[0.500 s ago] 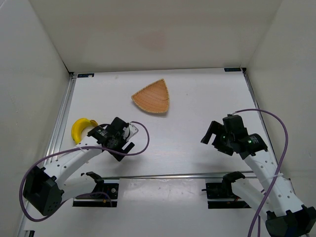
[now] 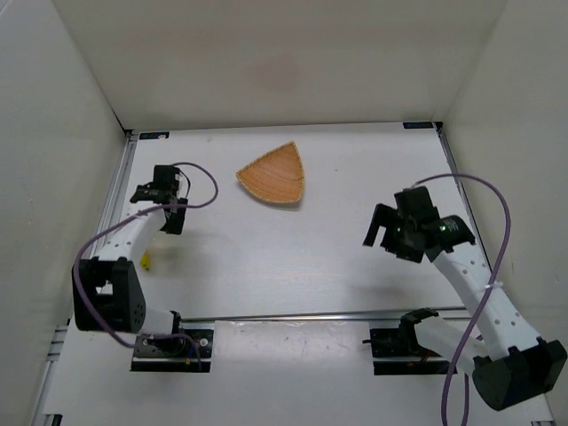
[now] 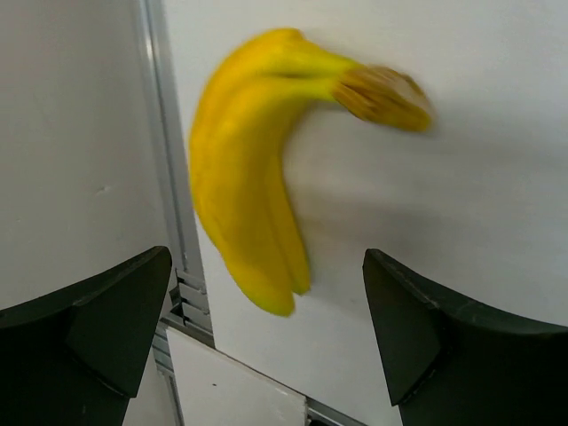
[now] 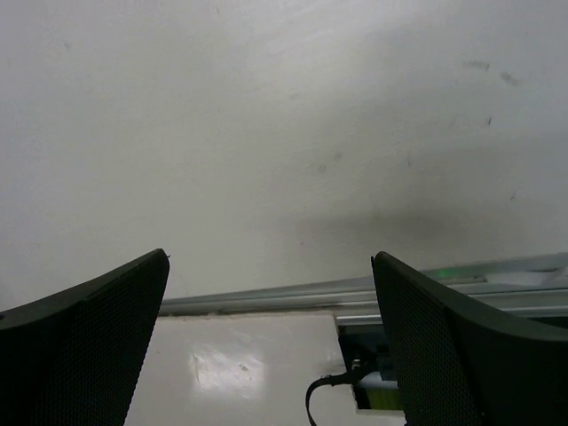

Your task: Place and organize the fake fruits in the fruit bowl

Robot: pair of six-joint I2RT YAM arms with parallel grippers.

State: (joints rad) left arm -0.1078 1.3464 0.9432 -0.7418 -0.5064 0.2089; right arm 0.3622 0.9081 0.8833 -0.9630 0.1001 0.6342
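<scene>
The yellow banana (image 3: 244,177) lies on the white table by the left rail, its brown stem pointing away to the right. My left gripper (image 3: 266,266) is open just above it, with the banana's near end between the spread fingers and not touched. In the top view the left gripper (image 2: 169,216) and arm cover the banana except for a yellow tip (image 2: 145,261). The tan wicker bowl (image 2: 275,175) sits empty at the back middle. My right gripper (image 2: 383,232) is open and empty over bare table at the right, also seen in its wrist view (image 4: 271,262).
A metal rail (image 2: 114,213) and the white side wall run close along the left of the banana. A second rail (image 4: 266,297) crosses the near edge, with the arm mounts (image 2: 164,342) in front of it. White walls enclose the back and right.
My left arm has swung left and back, from right of the banana to over it, and now hides it in the top view. My right gripper has shifted slightly.
</scene>
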